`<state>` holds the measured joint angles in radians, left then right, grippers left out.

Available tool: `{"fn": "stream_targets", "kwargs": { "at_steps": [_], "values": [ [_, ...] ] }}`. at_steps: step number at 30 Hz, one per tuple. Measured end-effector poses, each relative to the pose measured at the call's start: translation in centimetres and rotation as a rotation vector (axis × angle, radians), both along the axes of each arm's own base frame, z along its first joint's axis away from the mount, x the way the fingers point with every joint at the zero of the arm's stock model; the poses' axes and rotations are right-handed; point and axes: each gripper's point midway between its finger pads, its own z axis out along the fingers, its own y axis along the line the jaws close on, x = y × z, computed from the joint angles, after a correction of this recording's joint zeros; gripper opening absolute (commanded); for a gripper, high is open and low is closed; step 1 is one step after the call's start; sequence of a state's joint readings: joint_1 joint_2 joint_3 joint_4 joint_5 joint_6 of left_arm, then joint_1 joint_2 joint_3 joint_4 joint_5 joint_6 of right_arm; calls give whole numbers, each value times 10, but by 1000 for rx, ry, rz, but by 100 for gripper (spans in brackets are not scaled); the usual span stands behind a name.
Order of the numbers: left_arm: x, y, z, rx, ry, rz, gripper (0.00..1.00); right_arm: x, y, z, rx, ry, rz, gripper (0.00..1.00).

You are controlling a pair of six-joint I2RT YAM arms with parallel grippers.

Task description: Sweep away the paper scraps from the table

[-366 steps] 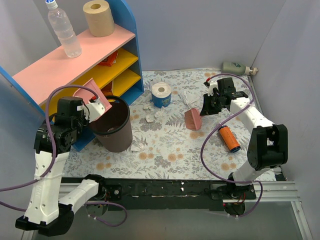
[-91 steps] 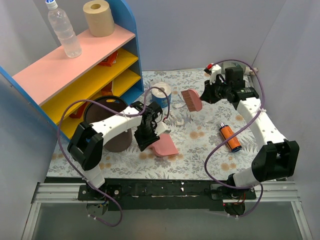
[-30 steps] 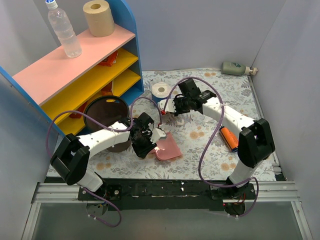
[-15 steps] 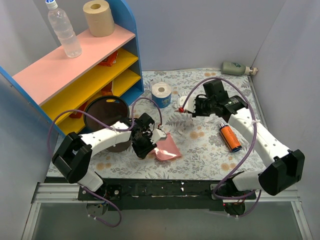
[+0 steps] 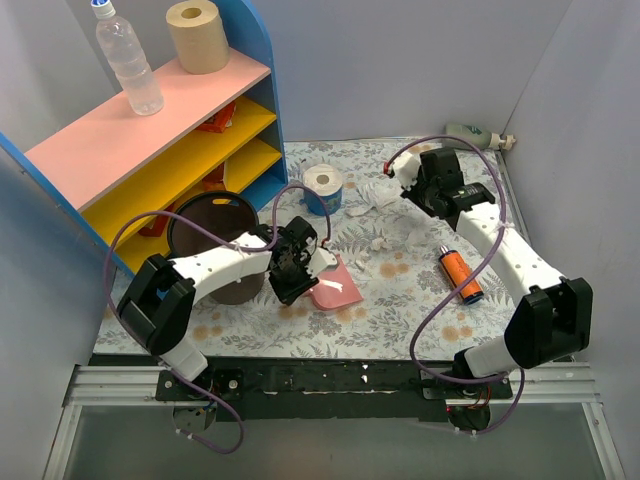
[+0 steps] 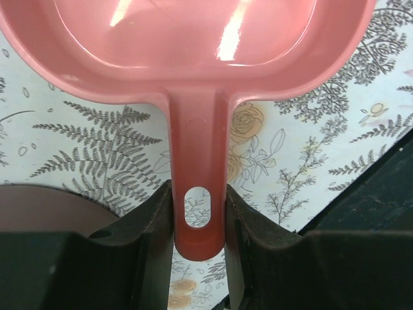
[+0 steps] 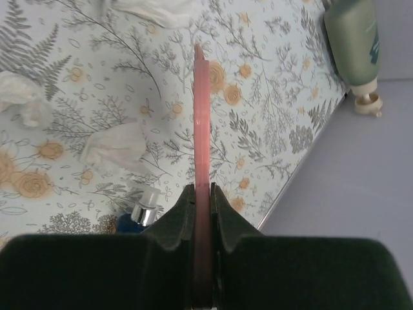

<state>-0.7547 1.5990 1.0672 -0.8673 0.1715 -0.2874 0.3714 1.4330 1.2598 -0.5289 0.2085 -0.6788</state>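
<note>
My left gripper (image 5: 297, 263) is shut on the handle of the pink dustpan (image 5: 336, 286), which lies low over the table (image 5: 400, 310); the left wrist view shows the jaws (image 6: 199, 216) clamping the handle (image 6: 197, 161). My right gripper (image 5: 420, 182) is shut on a thin pink brush, seen edge-on in the right wrist view (image 7: 202, 116). The paper scraps lie on the floral cloth between the arms (image 5: 380, 243), (image 5: 409, 231), (image 5: 384, 199). Two of them show left of the brush (image 7: 115, 146), (image 7: 22, 103). White bits lie by the dustpan's rim (image 5: 323, 259).
A dark bin (image 5: 212, 232) stands by the left arm, in front of the blue-sided shelf (image 5: 150, 120). A white toilet roll (image 5: 322, 184) stands at the back. An orange cylinder (image 5: 459, 273) lies right of centre. A green bottle (image 5: 466, 134) lies at the far wall (image 7: 352, 32).
My right arm has swung back and to the right with the brush, away from the dustpan. My left gripper has shifted the dustpan down and to the right.
</note>
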Motion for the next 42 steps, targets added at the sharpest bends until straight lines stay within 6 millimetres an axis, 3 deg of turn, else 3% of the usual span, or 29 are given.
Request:
{"fn": "stream_targets", "kwargs": {
  "at_steps": [4,8,17,22,29,33,38,42],
  "values": [
    [8,-1,-2,24,-15,6,0,8,-17,-16,-13,32,-89,1],
    [15,-6,-4,39,-8,7,0,9,-15,-36,-2,85,-116,1],
    [30,-20,-9,49,3,5,0,-3,11,-57,156,199,-114,1],
    [40,-29,-12,49,4,5,0,-18,40,-60,331,291,-101,1],
    [52,-43,-14,37,6,3,0,-48,93,-43,654,467,-73,1],
    [54,-47,-13,27,4,2,0,-62,108,-27,756,539,-53,1],
    [55,-47,-12,24,3,-1,0,-44,89,1,753,443,-87,1],
    [53,-43,-9,35,1,-15,0,-22,49,21,625,235,-181,1]
  ]
}}
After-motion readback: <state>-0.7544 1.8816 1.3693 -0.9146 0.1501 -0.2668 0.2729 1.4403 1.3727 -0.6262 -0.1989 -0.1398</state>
